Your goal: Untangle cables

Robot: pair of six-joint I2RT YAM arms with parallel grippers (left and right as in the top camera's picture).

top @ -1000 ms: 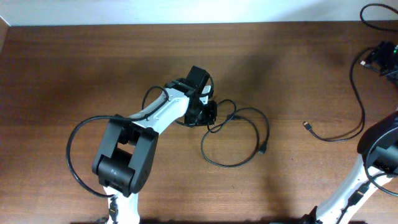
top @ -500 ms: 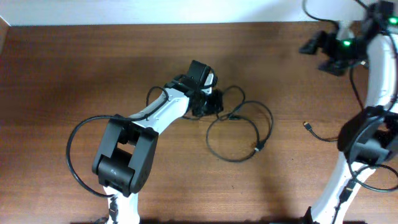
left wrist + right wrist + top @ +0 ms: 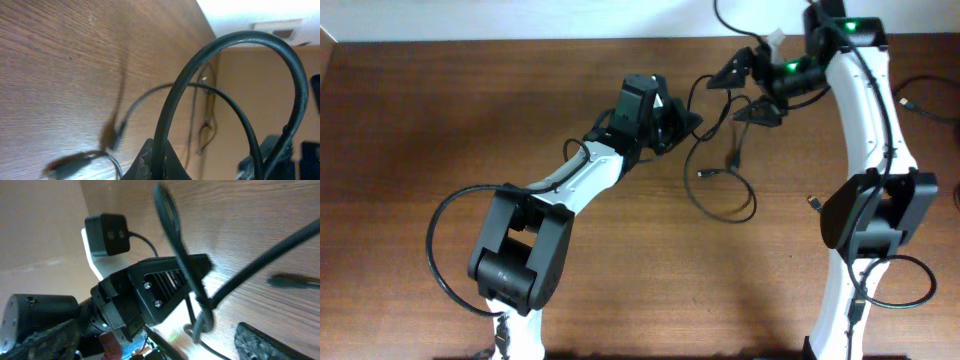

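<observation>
Here the left tool (image 3: pixel 682 122) is clamped shut on the cables (image 3: pixel 751 203), and a black strand arches up out of its jaws. From that grip the cord loops away toward the right tool (image 3: pixel 745 92), which hangs just beside it above the counter (image 3: pixel 440 110). The right tool's fingers are spread wide, and a thin strand crosses the gap between them. It grips nothing that I can make out. Below the right tool the cord drops to the counter and curls into a loose loop. A small plug (image 3: pixel 706 175) lies at the loop's far side, beneath the gap between the two tools.
</observation>
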